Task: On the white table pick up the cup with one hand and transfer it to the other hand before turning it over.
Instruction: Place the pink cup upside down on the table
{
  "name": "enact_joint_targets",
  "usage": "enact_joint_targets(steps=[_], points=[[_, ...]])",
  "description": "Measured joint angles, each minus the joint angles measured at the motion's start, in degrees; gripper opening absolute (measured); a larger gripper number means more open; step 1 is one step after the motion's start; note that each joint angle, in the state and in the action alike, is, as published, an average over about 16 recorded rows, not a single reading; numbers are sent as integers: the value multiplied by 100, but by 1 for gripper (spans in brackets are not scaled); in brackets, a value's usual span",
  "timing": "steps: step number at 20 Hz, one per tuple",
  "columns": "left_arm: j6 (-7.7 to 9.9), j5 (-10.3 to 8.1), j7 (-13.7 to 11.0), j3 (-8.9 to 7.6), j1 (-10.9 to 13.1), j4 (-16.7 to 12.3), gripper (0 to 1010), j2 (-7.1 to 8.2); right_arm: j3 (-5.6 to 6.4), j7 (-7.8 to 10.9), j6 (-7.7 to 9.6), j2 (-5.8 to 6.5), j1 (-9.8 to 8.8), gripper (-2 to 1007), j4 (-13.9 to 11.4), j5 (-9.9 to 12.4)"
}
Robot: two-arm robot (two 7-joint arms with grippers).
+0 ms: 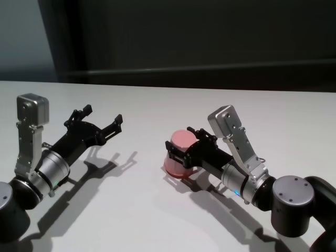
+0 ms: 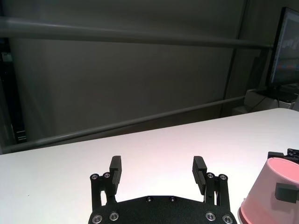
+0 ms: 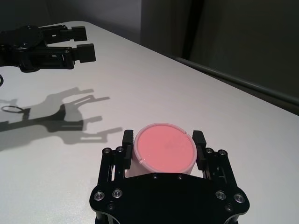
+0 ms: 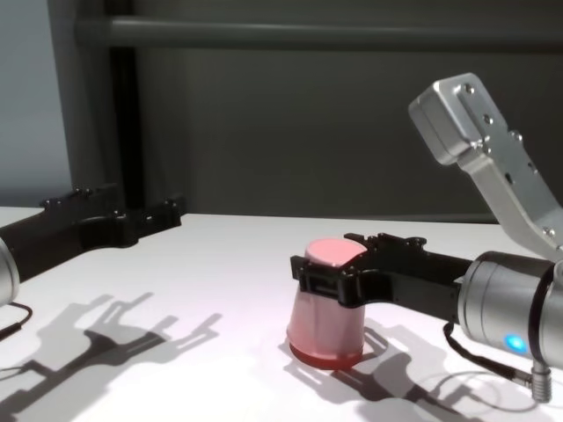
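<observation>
A: Where is the cup (image 1: 180,152) found, and how is it held?

B: It is seen upside down on the white table (image 1: 157,210), wide rim down and narrow base up, tilted a little. The right gripper (image 3: 161,149) is pinched on it near the base, one finger on each side. The left gripper (image 1: 100,119) is held above the table to the left, well apart from the cup, with its fingers spread wide and nothing between them.

A: What could be expected to go wrong?

B: The cup is tapered and smooth, and it is gripped at its narrow end, so it could be squeezed out of the fingers as it is set down. The cup could be dropped if the right grip is released before the rim is flat on the table.

A: Is any writing to be read?

B: None is seen on the cup, the table or the grippers.
</observation>
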Motion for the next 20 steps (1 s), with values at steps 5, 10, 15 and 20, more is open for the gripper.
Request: enact_joint_targets(steps=[5,10,15,20], points=[[0,0,0,0,0,0,1001,0,57,68,19,-38,-33,737,38,-20],[0,0,0,0,0,0,1001,0,95,115,88,-55,-61,737,38,-50],[0,0,0,0,0,0,1001,0,113,146,156,-59,-75,737,25,-85],[0,0,0,0,0,0,1001,0,118,161,209,-57,-82,769,16,-103]])
